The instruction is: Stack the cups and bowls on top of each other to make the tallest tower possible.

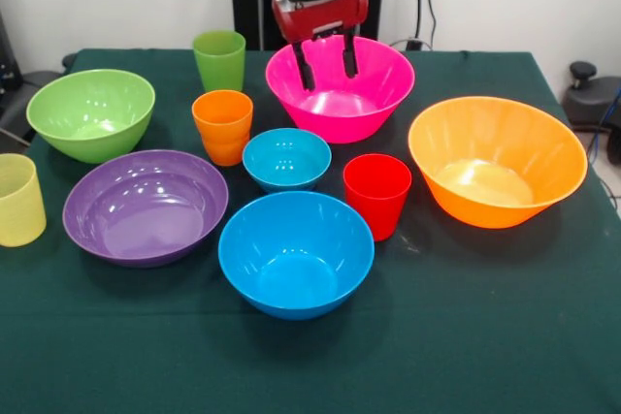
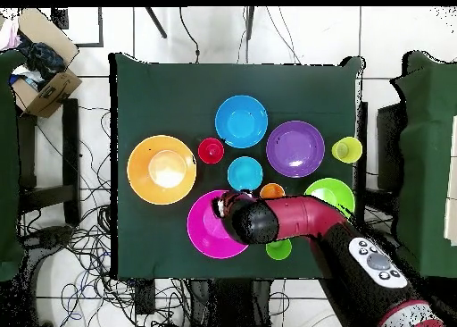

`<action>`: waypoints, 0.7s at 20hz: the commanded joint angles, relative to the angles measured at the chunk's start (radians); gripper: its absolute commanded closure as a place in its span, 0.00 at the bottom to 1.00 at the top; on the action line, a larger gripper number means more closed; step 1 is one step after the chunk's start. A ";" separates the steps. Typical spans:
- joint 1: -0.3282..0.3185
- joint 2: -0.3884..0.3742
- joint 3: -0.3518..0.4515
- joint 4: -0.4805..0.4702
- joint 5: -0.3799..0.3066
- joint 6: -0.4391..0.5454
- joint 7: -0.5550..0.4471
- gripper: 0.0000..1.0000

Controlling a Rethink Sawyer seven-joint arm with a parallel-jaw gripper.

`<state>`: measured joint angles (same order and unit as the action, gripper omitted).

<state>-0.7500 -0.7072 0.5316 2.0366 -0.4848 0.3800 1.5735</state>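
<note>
My gripper is open and empty, its two black fingers hanging over the pink bowl, just inside its rim. In the overhead view the arm hides it above the pink bowl. All cups and bowls stand singly and upright on the green cloth; no pile shows. The green cup and orange cup stand left of the pink bowl. The red cup, small blue bowl and large blue bowl are central. The orange bowl is right. The lime green bowl, purple bowl and pale yellow cup are left.
The green-clothed table has bare cloth along its near edge in the front view. In the overhead view a cardboard box sits off the table at the top left, with cables on the floor.
</note>
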 commanded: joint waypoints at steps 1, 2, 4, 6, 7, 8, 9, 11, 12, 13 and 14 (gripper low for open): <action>-0.018 0.074 0.153 -0.165 -0.122 0.169 -0.314 0.00; -0.022 0.080 0.163 -0.175 -0.130 0.182 -0.324 0.00; -0.030 0.088 0.180 -0.191 -0.147 0.200 -0.332 0.00; -0.044 0.100 0.196 -0.208 -0.158 0.218 -0.339 0.00; -0.048 0.104 0.198 -0.217 -0.162 0.226 -0.334 0.00; -0.050 0.108 0.196 -0.227 -0.169 0.235 -0.318 0.00; -0.051 0.114 0.192 -0.238 -0.178 0.238 -0.311 0.00; -0.048 0.121 0.182 -0.250 -0.202 0.238 -0.294 0.00; -0.048 0.128 0.180 -0.255 -0.213 0.234 -0.290 0.00; -0.052 0.131 0.181 -0.249 -0.228 0.222 -0.288 0.00; -0.054 0.142 0.180 -0.253 -0.244 0.218 -0.297 0.00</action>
<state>-0.8057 -0.6203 0.6664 1.8778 -0.5962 0.5051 1.5733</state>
